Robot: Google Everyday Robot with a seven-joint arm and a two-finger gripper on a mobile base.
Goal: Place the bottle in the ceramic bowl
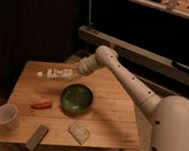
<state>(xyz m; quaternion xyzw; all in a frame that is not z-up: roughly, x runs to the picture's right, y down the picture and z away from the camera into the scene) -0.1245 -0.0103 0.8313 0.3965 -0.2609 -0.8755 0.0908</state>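
Wood table (109, 116): end effector (77, 72) grasping bottle (58, 74) horiz, above-left of ceramic bowl (77, 98).

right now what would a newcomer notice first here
The white arm reaches from the right across the wooden table, its gripper holding the bottle level above the far left part. Just below and to the right sits the glossy green ceramic bowl, mid-table.

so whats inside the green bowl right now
Nothing visible: the ceramic bowl shows only its glossy green inside. The bottle is outside it, up-left, lying sideways at the gripper. Nothing covers the bowl.
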